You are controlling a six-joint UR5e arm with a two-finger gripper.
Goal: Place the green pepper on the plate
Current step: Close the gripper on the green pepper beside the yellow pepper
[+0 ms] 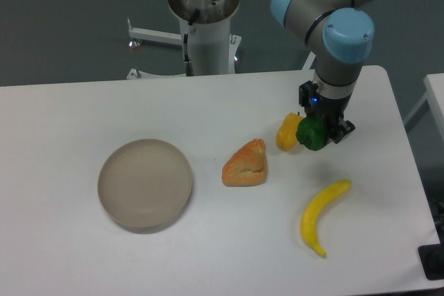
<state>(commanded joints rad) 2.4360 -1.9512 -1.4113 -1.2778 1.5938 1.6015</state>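
Note:
The green pepper is a small dark-green lumpy toy at the right of the table. My gripper is straight over the green pepper with its fingers down around it. The fingertips are hidden by the pepper and the wrist, so I cannot tell whether they grip it or whether it is off the table. The plate is a round beige-grey dish at the left of the table, with nothing on it, far from the gripper.
An orange croissant-like toy lies between plate and peppers. A yellow banana lies near the front right. The arm's base column stands behind the table's far edge. The table's right edge is close to the gripper.

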